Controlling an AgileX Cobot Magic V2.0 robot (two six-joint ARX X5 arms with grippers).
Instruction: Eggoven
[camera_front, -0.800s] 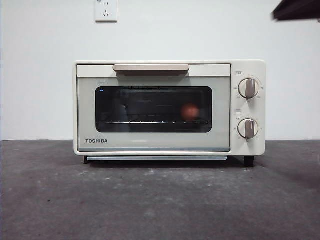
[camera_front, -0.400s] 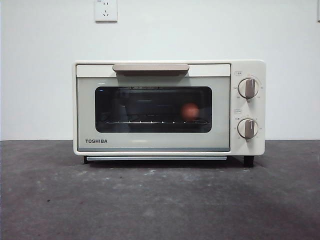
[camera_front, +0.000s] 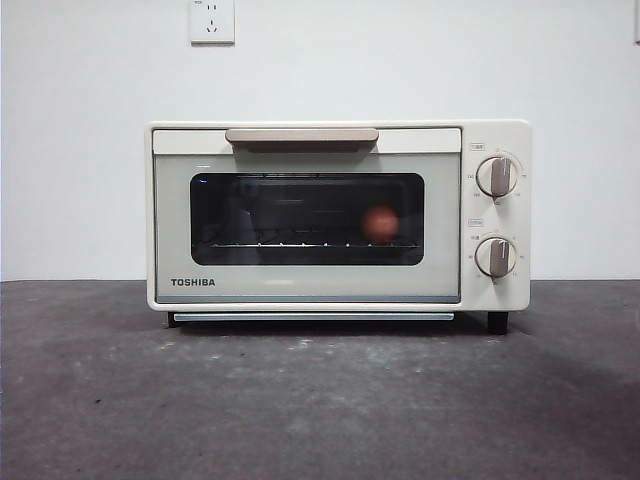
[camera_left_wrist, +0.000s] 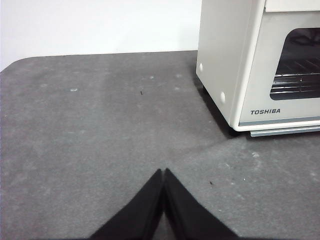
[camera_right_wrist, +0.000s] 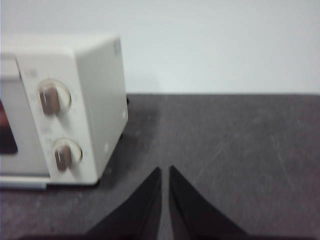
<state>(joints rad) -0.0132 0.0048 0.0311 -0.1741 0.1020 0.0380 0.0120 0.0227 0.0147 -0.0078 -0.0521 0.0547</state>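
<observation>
The cream Toshiba toaster oven (camera_front: 305, 285) stands in the middle of the table with its door closed and tan handle (camera_front: 302, 135) up. The reddish-brown egg (camera_front: 380, 223) sits on the rack inside, behind the dark glass, toward the knob side. My left gripper (camera_left_wrist: 163, 172) is shut and empty over the table, off the oven's (camera_left_wrist: 227, 60) logo side. My right gripper (camera_right_wrist: 165, 170) is shut and empty over the table, off the oven's (camera_right_wrist: 95, 100) knob side. Neither gripper shows in the front view.
Two knobs (camera_front: 497, 177) (camera_front: 496, 257) sit on the oven's right panel. A wall socket (camera_front: 212, 20) is on the white wall behind. Dark grey tabletop (camera_front: 320, 400) stretches in front of the oven and to both sides.
A dark arm tip at the front view's top right corner has withdrawn out of view. The oven and egg have not moved.
</observation>
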